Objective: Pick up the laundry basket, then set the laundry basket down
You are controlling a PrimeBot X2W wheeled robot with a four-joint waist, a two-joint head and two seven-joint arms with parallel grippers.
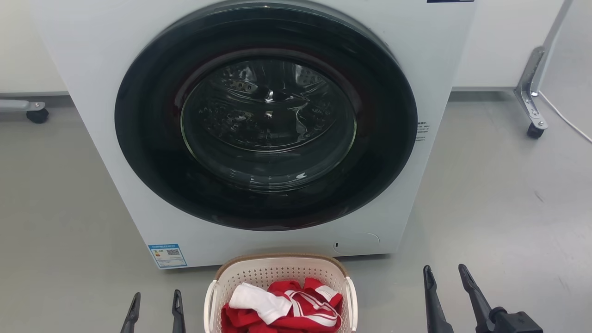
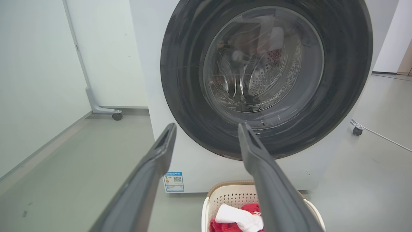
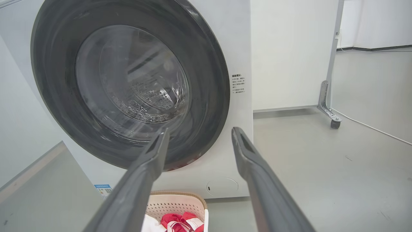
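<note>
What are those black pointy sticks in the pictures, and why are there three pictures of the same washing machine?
The sticks are a robot's fingers. Each hand has two. One picture comes from a camera on the robot's head: there you see the left hand and the right hand, both open and holding nothing. The other two come from cameras on its wrists, looking along the left hand and the right hand. Between the hands, on the grey floor, stands the laundry basket with red and white clothes inside. Behind it is the washing machine with its round door shut.
</note>
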